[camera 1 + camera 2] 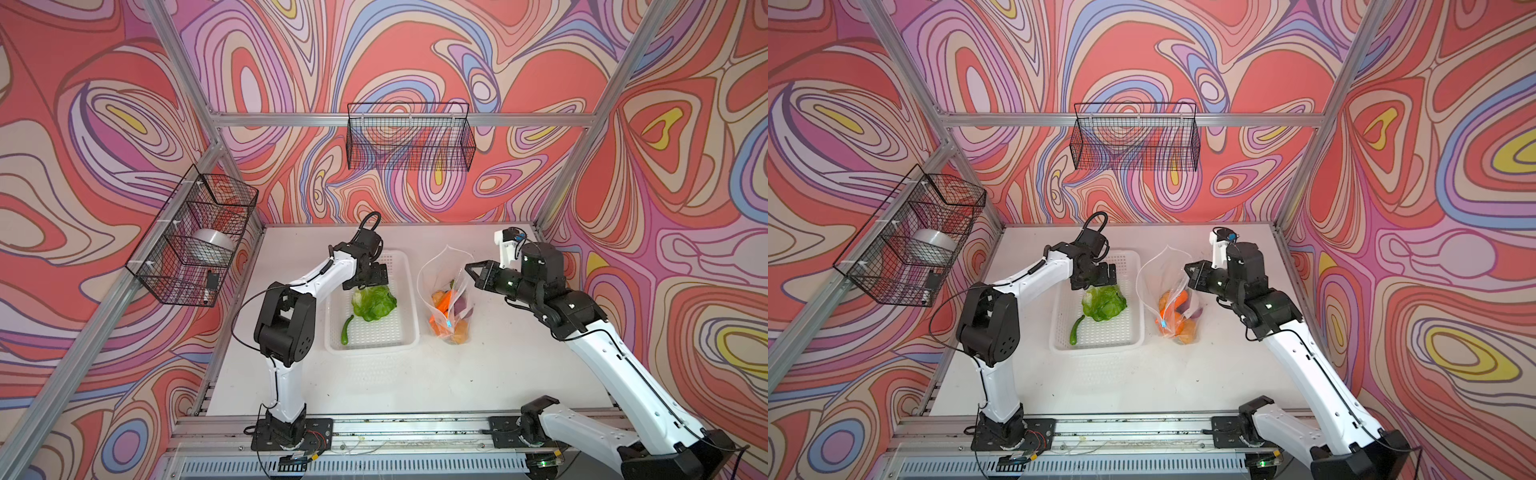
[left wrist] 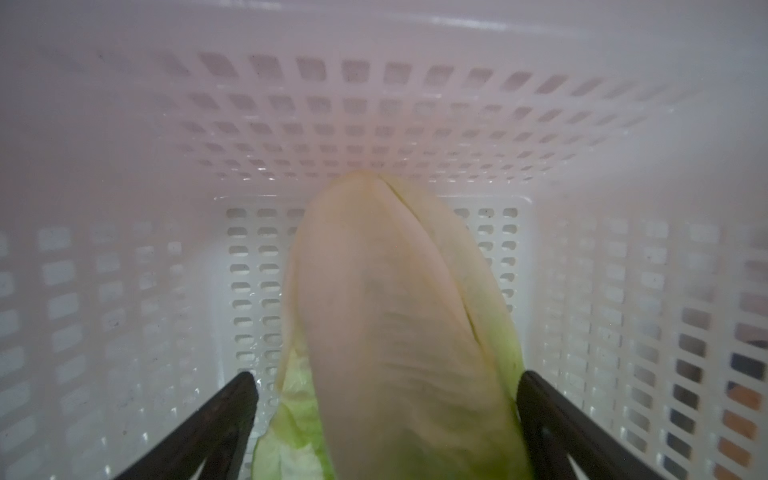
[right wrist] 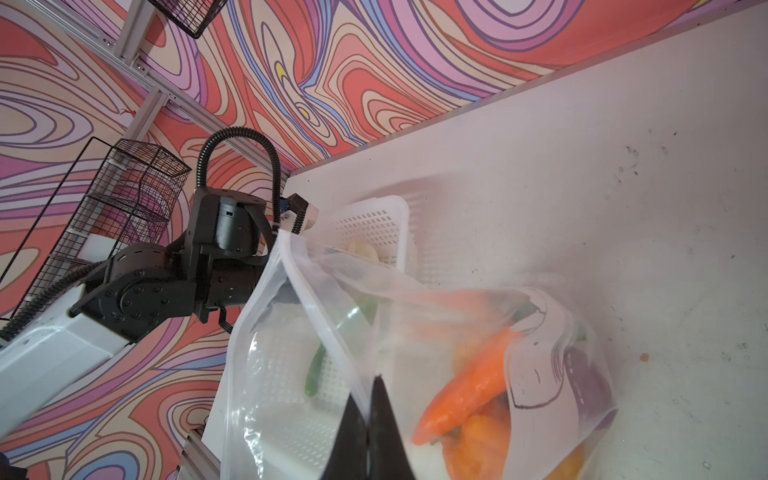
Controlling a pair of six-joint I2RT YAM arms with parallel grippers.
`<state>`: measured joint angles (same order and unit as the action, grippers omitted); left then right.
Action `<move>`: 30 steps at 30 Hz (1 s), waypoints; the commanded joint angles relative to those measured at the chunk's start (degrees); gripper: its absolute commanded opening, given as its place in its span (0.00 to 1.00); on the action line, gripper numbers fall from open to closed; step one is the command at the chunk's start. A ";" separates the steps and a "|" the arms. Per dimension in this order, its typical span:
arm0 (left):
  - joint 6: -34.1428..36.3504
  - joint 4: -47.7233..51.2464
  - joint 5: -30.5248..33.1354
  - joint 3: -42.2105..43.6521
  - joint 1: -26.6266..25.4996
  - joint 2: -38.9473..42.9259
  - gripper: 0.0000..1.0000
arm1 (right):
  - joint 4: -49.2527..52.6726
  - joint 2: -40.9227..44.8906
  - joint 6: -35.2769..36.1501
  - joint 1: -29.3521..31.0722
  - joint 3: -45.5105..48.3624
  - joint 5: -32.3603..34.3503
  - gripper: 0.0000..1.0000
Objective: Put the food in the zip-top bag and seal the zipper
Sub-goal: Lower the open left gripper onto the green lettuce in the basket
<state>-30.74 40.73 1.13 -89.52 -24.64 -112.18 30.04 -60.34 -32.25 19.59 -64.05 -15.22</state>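
Two pincers working over a scuffed white table (image 1: 374,386)

The left pincer (image 1: 365,286) is hanging wide open astride the lettuce (image 1: 374,305) in the white basket (image 1: 370,347). The right pincer (image 3: 370,386) is pinching the zip-top bag (image 1: 432,270) by its rim, a carrot (image 3: 465,390) lying inside. Beyond both, the swirl-patterned wall (image 1: 415,50) is carrying a wire basket (image 1: 409,137).

On the table (image 1: 374,395), the basket (image 1: 412,299) sits just beside the zip-top bag (image 1: 436,270), at its 9 o'clock. Inside the basket, the lettuce (image 1: 374,305) lies at 1 o'clock of the pepper (image 1: 347,331). The carrot (image 1: 444,301) lies in the zip-top bag.
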 commanded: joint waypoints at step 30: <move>3.74 -1.92 -8.49 2.73 1.12 -5.56 1.00 | 0.80 0.11 0.10 0.22 -1.51 0.89 0.00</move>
<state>-27.59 36.58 -6.04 -87.64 -23.46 -115.28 30.50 -60.51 -32.23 19.59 -64.29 -15.11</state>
